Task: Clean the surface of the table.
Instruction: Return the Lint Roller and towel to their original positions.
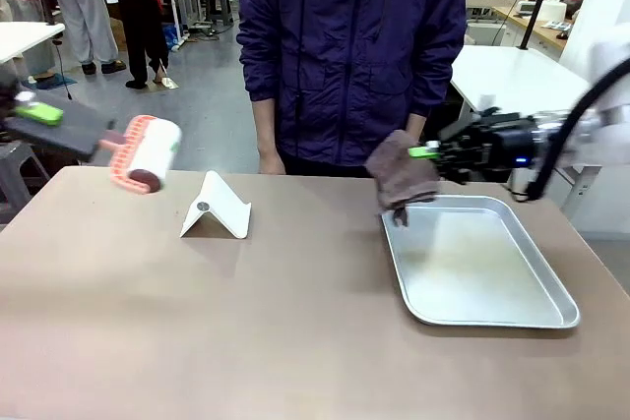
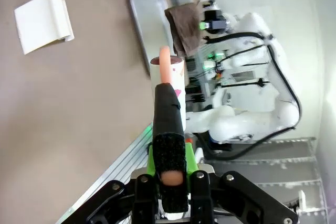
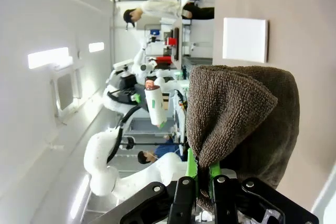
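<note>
Front view: the tabletop (image 1: 246, 322), brownish-tan and matte, spans the lower part of the picture. A white folded stand (image 1: 217, 207) sits on it left of centre. A silver metal tray (image 1: 492, 314) lies on it at the right. The left tool (image 1: 39, 113) enters from the left edge, above the tabletop, and is clamped on the dark handle of a lint roller (image 1: 146, 152), whose white roll and pink frame hang in the air near the far left corner. The right tool (image 1: 425, 152) enters from the right and is clamped on a brown cloth (image 1: 402, 179); the cloth hangs over the tray's far left corner. A person in a dark blue jacket (image 1: 349, 46) stands at the far edge, one hand (image 1: 271, 162) at the tabletop edge.

Left wrist view: the left tool (image 2: 170, 179) has its fingers (image 2: 152, 161) closed on the lint roller (image 2: 168, 77) handle. The tabletop (image 2: 68, 129) lies beyond, with the stand (image 2: 42, 19) and tray (image 2: 147, 24) on it.

Right wrist view: the right tool (image 3: 199, 174) has its green pads (image 3: 191, 166) pressed together on a fold of the cloth (image 3: 241, 114). The tabletop (image 3: 294, 9) lies behind the cloth, with the stand (image 3: 245, 39) on it.
</note>
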Robot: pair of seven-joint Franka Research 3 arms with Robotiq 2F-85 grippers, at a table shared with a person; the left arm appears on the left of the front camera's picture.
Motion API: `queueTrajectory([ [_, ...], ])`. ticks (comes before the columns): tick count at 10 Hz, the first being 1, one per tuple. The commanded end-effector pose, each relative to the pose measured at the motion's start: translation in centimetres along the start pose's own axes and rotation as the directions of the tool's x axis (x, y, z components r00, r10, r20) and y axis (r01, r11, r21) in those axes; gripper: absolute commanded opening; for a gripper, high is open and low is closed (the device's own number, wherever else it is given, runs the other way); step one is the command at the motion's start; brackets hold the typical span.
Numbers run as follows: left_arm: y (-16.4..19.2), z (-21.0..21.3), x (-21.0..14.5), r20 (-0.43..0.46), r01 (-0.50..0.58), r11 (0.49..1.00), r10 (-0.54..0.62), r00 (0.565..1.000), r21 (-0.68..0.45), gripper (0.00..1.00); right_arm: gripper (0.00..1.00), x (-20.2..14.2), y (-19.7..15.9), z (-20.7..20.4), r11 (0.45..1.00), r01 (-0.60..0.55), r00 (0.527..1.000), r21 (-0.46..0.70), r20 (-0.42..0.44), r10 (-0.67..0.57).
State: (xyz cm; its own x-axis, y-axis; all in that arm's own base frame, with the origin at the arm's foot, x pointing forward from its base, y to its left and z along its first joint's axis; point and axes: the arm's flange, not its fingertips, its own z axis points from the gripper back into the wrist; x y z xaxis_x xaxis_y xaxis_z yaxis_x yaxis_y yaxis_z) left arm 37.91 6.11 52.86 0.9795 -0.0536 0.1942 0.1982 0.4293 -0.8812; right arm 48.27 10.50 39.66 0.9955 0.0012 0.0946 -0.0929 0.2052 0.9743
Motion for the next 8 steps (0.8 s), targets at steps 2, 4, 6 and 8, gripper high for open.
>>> queueTrajectory([
  [2,-3.3,-4.2,4.8,0.006,-0.098,0.980,0.099,0.995,0.173,0.22,0.09,3.1,-0.6,-6.4,0.994,0.039,0.988,-0.101,0.154,-0.023],
  [4,-4.0,-7.8,7.9,0.083,-0.139,0.928,0.117,0.990,0.346,0.22,0.09,2.7,-3.8,-10.8,0.961,0.064,0.981,-0.268,0.195,-0.010],
  [6,-3.9,-11.8,9.8,0.018,-0.147,0.897,0.154,0.988,0.418,0.22,0.09,2.2,-5.5,-11.1,0.932,0.110,0.978,-0.345,0.205,-0.039],
  [8,-3.6,-14.5,10.8,0.012,-0.126,0.892,0.134,0.991,0.434,0.22,0.09,1.7,-5.2,-10.0,0.936,0.114,0.983,-0.333,0.177,-0.056],
])
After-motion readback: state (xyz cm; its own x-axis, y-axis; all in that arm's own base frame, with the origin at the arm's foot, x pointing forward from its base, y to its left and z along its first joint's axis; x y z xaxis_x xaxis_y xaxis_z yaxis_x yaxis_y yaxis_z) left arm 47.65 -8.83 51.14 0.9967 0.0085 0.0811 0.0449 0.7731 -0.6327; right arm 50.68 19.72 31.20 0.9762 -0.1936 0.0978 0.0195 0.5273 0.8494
